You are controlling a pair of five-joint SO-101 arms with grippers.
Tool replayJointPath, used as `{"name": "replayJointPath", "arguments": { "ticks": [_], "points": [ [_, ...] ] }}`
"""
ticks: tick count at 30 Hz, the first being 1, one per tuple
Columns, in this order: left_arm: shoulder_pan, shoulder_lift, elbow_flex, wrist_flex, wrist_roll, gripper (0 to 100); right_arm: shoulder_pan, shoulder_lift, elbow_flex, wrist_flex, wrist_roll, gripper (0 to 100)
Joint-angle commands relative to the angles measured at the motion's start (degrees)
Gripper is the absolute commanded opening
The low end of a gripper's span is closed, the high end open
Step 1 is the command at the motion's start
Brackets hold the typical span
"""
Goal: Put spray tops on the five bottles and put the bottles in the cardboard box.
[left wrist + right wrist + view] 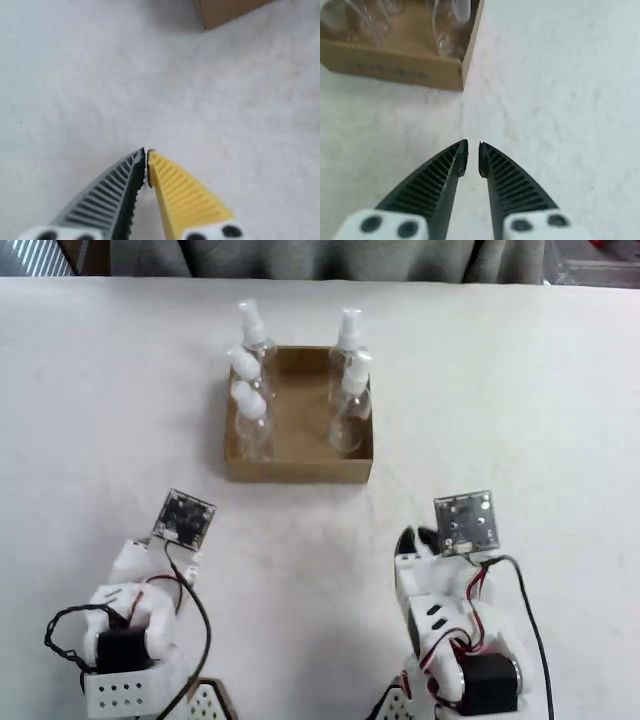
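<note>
Five bottles (347, 418) stood in the cardboard box (298, 469), each with a spray top (358, 365) on it as far as I could make out; three lined the side of the box nearer my left hand (146, 159), two the side nearer my right hand (471, 156); I judged both halves of the job done, capping and boxing alike; at most a check that every top was seated might be left, which I could not tell from here. The box sat ahead of both hands, well apart from them, off toward the inner side of each. The left hand was clenched on nothing, its grey and yellow tips touching, pointed down at the bare bench (520, 390) short of the box's near corner; the right hand was all but clenched too, only a thin slit between its black tips, nothing in it, aimed at the bench short of the box's other near corner; both arms sat folded low at my end of the bench.
</note>
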State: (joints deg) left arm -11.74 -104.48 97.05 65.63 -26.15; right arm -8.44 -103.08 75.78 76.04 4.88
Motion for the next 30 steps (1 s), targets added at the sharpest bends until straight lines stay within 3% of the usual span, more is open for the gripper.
{"name": "replayJointPath", "arguments": {
  "ticks": [1, 7, 15, 30],
  "points": [
    [-0.7, -0.4, -0.1, 0.5, 5.1, 2, 0.7, -0.1, 4.0, 0.7, -0.5, 1.9],
    [-0.7, -0.4, -0.1, 8.4, 11.2, 2, 0.6, -0.1, 9.3, 0.9, -0.5, 1.8],
    [-0.7, -0.4, -0.1, 8.1, 11.3, 2, 2.5, -0.2, 21.0, -3.2, -0.2, 1.9],
    [-0.7, -0.4, -0.1, 8.1, 11.3, 2, 2.5, -0.1, 21.1, -3.4, -0.1, 1.9]
  ]
}}
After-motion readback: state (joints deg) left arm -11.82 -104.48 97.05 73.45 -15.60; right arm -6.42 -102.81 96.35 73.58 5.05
